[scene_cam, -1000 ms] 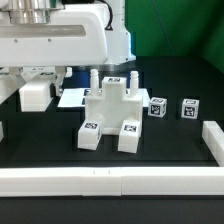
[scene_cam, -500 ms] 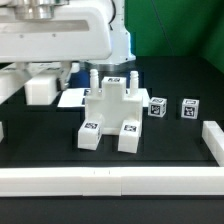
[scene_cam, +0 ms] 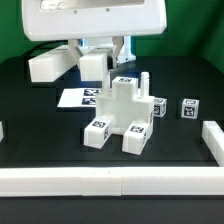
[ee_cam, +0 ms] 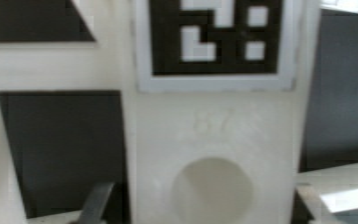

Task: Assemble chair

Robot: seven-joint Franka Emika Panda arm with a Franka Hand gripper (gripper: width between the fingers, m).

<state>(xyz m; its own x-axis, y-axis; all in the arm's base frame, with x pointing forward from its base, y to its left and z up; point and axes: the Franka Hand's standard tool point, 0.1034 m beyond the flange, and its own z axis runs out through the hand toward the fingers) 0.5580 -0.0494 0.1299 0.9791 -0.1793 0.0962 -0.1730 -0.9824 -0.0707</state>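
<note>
My gripper [scene_cam: 95, 62] hangs under the arm's white body at the back, shut on a glossy white chair part [scene_cam: 50, 65]. That part reaches toward the exterior view's left and is held off the table. In the wrist view the held part [ee_cam: 211, 130] fills the gap between the dark fingers [ee_cam: 99, 202]; it carries a square tag and an oval recess. My gripper [ee_cam: 218, 205] clamps it on both sides. The partly built chair [scene_cam: 120, 118], a blocky white body with an upright peg and tagged feet, stands just below and to the exterior view's right of the gripper.
Two small tagged cubes [scene_cam: 158, 107] [scene_cam: 190, 107] sit to the exterior view's right of the chair. The marker board [scene_cam: 78, 98] lies behind it at the left. Long white border rails run along the front [scene_cam: 110, 181] and the right [scene_cam: 212, 140].
The arm has swung toward the exterior view's right and carried the held white part up and rightward. The chair body has shifted a little rightward and turned slightly.
</note>
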